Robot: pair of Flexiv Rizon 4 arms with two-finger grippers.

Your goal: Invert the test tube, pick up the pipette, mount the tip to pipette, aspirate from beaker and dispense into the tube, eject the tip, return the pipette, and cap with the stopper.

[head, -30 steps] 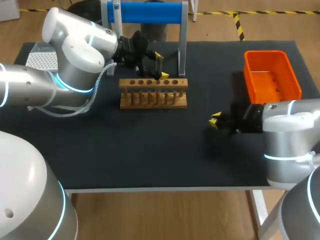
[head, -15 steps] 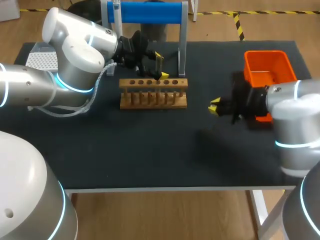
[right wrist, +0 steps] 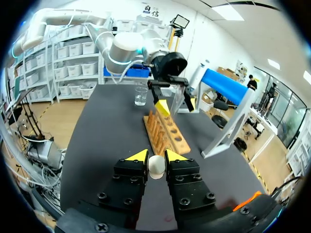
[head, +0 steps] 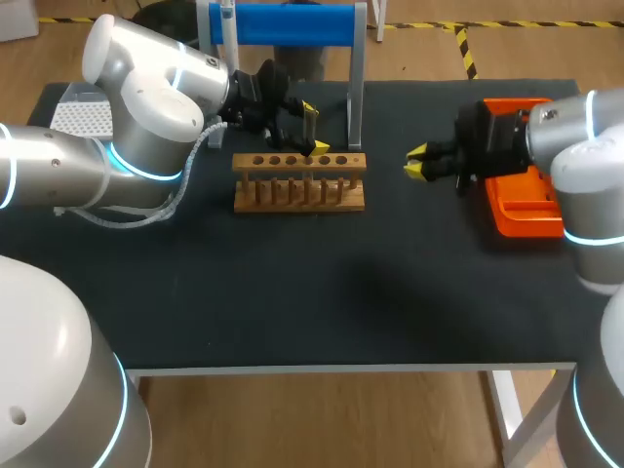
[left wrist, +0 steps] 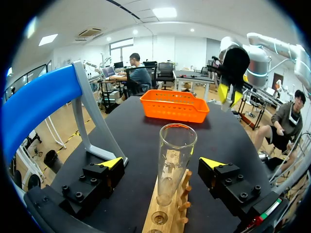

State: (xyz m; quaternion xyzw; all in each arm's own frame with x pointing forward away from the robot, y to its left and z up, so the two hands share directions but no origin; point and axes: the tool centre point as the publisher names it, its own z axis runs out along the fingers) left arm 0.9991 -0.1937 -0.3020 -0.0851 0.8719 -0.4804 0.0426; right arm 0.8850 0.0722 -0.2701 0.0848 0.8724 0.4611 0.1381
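Right wrist view showed the right gripper pinching the stopper; the left gripper stood spread either side of the upright test tube, so apparently only capping remained.

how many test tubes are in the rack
1. The test tube stands upright in the wooden rack, between the open fingers of the left gripper, touching neither. Other visible holes look empty; the gripper may hide some in the head view.

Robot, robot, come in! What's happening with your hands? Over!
Left gripper open, jaws either side of test tube in rack. Right gripper shut on stopper. Left gripper crowds the tube.
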